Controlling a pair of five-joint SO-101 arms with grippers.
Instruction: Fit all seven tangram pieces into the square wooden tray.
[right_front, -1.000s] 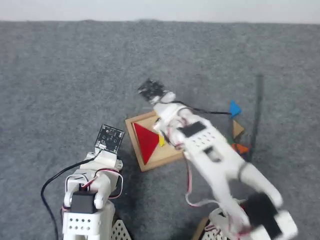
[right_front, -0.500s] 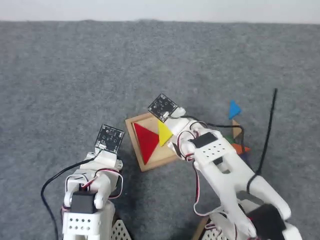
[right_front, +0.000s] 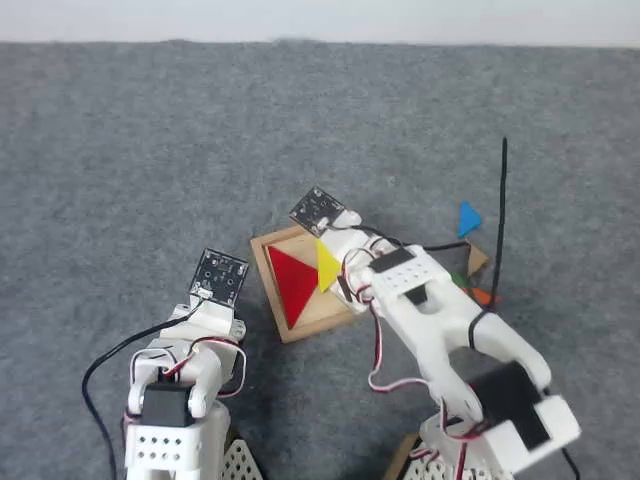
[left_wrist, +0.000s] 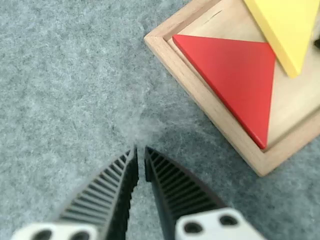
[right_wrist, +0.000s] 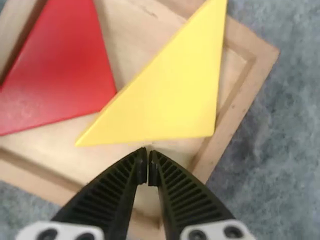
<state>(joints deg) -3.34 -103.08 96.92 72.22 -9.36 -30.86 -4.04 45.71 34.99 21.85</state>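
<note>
Left end effector (left_wrist: 140, 165): clenched, nothing between the fingers, tips low over bare grey tabletop (right_front: 150, 130) close to the near edge, left of centre. It's just short of the wooden tray's (left_wrist: 207, 102) near-left corner, not touching it.

Tray (right_front: 300, 328) sits around mid-tabletop, rotated so a corner points at the near edge. Red triangle (right_front: 290, 280) lies flat inside, long side tight along the tray's left wall (left_wrist: 235, 75). Yellow triangle (right_front: 328, 265) is in the tray too, right of the red one, its long edge meeting the red one's corner. Can't tell if it's seated fully flat.

Right end effector (right_wrist: 148, 165): clenched, empty, tips right at the yellow triangle's near edge, above the tray floor.

Loose pieces lie on the tabletop right of the tray, past the right arm: orange (right_front: 484, 296), green (right_front: 458, 280), a tan one (right_front: 476, 258), then the blue triangle (right_front: 468, 218) farthest out.
</note>
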